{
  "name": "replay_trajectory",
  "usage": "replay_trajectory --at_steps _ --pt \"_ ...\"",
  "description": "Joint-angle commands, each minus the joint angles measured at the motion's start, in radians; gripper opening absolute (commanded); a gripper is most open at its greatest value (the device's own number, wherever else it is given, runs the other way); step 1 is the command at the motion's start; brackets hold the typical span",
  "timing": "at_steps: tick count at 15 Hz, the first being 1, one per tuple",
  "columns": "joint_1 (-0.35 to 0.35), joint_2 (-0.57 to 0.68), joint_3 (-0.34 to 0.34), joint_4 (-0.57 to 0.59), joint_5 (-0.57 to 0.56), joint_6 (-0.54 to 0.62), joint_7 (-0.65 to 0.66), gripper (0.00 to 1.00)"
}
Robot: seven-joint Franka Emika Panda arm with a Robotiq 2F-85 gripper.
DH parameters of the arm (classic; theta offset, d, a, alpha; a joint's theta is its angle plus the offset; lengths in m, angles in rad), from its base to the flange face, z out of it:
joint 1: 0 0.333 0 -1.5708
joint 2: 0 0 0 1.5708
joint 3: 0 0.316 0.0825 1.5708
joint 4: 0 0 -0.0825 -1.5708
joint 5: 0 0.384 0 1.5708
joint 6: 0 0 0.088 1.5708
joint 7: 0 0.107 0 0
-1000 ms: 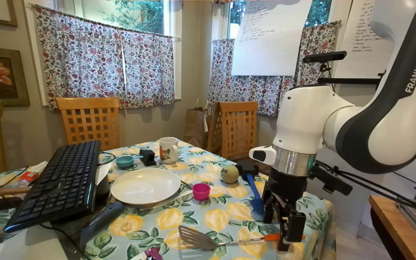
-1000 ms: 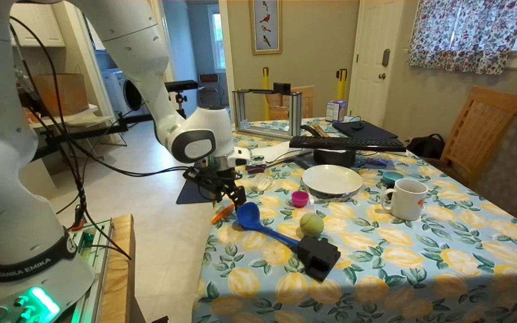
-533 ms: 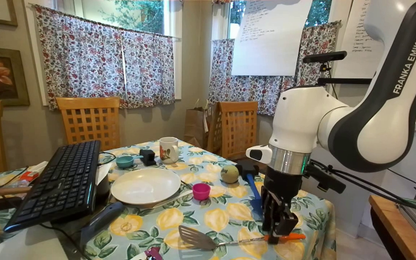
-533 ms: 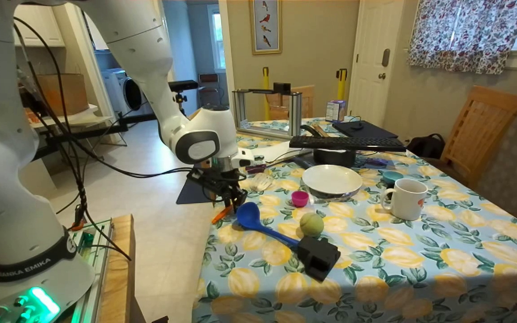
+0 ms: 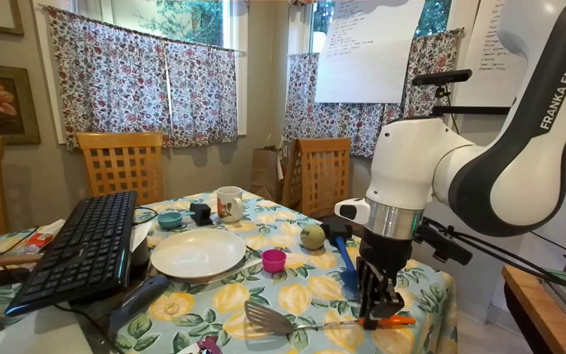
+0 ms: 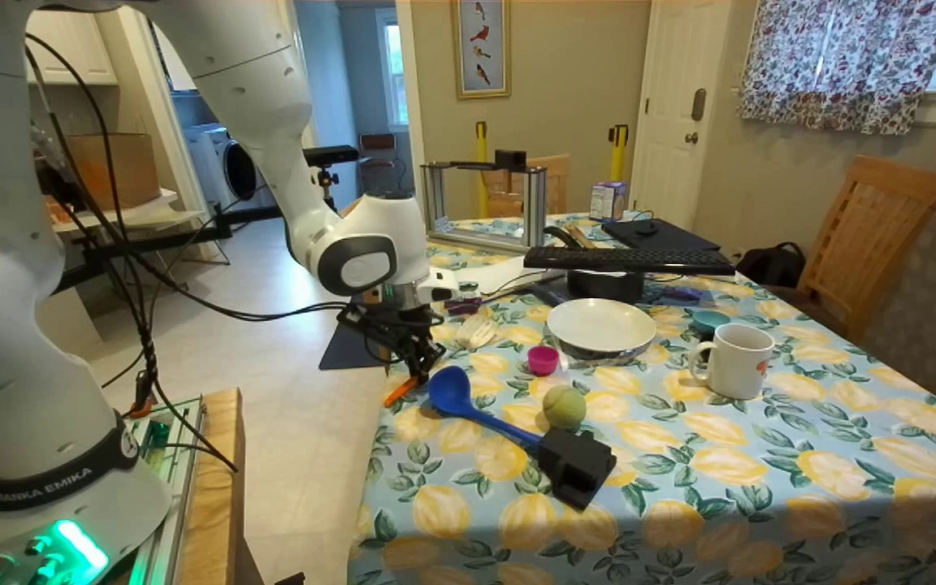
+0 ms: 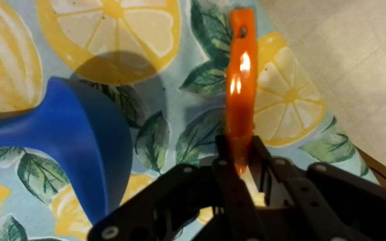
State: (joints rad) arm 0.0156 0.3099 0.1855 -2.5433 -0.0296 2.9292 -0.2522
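Note:
A spatula with a grey slotted head (image 5: 269, 318), a thin metal shaft and an orange handle (image 7: 241, 77) lies low over the lemon-print tablecloth near the table's edge. My gripper (image 7: 240, 147) points down and is shut on the orange handle, one finger on either side, close to where handle meets shaft. In both exterior views, the gripper (image 5: 370, 319) covers part of that handle, whose end sticks out beyond the fingers. Just beside the gripper rests a blue spoon (image 6: 449, 392), its bowl (image 7: 92, 134) apart from the fingers.
By the blue spoon's far end sits a black block (image 6: 575, 467), beside a yellow-green ball (image 6: 565, 406). Further off are a pink cup (image 5: 273, 261), a white dish (image 5: 198, 253), a mug (image 6: 736, 361) and a keyboard (image 5: 81, 246). The table edge drops to the floor close by.
My gripper has lowered slightly over the orange handle, and its fingers have closed on it. Over the last half second the spatula's head has shifted slightly upward in the picture.

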Motion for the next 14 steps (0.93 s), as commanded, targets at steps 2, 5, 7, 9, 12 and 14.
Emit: replay_trajectory --at_steps 2,5,7,9,12,14 --pt "0.095 -0.098 -0.087 -0.041 -0.094 -0.090 0.102 0.05" --pt "0.147 -0.201 -0.132 -0.094 -0.181 -0.102 0.187 0.05" --pt "0.164 -0.267 -0.139 -0.125 -0.241 -0.094 0.247 0.05" --pt "0.162 -0.323 -0.120 -0.150 -0.269 -0.090 0.281 0.05" --pt "0.167 -0.388 -0.108 -0.176 -0.283 -0.092 0.307 0.05" --pt "0.154 -0.400 -0.077 -0.179 -0.223 -0.110 0.262 0.05"
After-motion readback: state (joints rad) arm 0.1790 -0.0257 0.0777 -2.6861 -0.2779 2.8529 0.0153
